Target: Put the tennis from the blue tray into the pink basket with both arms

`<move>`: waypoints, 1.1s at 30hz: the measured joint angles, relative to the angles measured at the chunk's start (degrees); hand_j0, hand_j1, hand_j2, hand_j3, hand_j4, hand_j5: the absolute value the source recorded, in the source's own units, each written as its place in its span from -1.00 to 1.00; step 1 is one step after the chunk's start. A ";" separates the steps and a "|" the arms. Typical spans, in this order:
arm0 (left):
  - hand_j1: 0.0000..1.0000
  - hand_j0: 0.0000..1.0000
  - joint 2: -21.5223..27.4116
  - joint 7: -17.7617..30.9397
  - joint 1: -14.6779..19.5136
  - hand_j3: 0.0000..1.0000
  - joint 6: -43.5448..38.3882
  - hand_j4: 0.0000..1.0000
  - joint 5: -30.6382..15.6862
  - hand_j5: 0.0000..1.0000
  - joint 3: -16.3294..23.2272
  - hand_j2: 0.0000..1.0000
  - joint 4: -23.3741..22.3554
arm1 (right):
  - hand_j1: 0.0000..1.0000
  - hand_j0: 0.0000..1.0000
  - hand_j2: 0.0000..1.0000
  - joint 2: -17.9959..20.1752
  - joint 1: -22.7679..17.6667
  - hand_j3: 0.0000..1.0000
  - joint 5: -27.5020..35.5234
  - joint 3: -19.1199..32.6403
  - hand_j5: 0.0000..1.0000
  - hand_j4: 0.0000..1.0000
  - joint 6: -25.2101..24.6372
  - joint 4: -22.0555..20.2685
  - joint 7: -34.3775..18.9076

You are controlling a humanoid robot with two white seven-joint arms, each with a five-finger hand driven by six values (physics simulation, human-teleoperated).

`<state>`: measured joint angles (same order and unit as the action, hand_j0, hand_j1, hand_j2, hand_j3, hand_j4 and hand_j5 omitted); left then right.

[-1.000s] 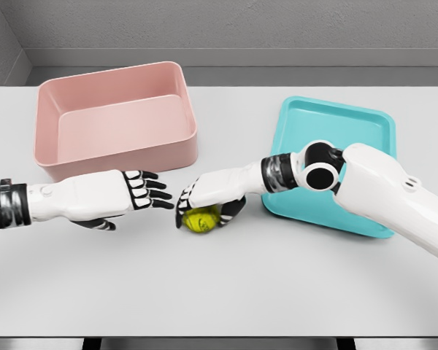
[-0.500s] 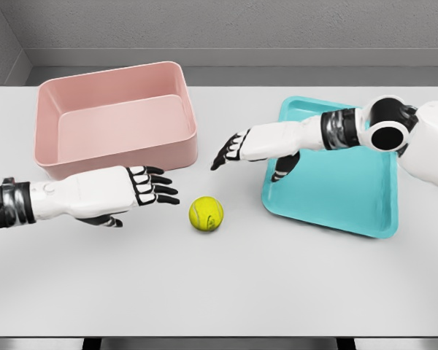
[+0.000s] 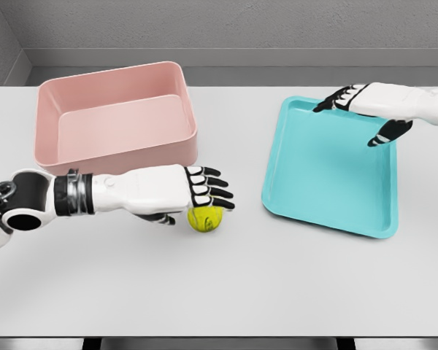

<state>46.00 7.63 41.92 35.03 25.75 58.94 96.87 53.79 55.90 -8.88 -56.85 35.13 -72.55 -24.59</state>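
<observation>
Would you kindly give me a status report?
Left hand open over ball. Right hand open above tray. Ball on table, basket path clear.

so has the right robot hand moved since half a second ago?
Yes. The right robot hand has pulled back to the right and away, from near the pink basket's front corner to the blue tray's far edge.

Bright, even, shadow-light simulator render.
Soft diffuse light from above leaves only faint shadows on the tabletop point(image 3: 277, 277) beneath the ball point(image 3: 206, 219) and tray point(image 3: 328, 168); no glare, blur or edge distortion, everything sharp.
</observation>
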 measured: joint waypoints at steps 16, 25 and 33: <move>1.00 1.00 -6.91 0.31 1.15 1.00 0.01 1.00 0.51 1.00 3.35 1.00 -12.75 | 1.00 1.00 1.00 0.27 -2.28 1.00 0.00 7.82 1.00 1.00 0.00 -0.05 0.30; 1.00 1.00 -7.61 0.25 0.88 1.00 0.01 1.00 0.49 1.00 4.62 1.00 -12.81 | 1.00 1.00 1.00 0.22 -3.08 1.00 0.00 8.61 1.00 1.00 0.00 0.07 0.26; 1.00 1.00 -7.45 0.22 0.79 1.00 0.01 1.00 0.47 1.00 4.65 1.00 -12.61 | 1.00 1.00 1.00 0.25 -3.16 1.00 0.00 8.58 1.00 1.00 0.00 0.02 0.24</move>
<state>38.55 7.86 42.71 35.04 26.23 63.59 84.26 54.05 52.73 -8.88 -48.27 35.12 -72.53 -24.36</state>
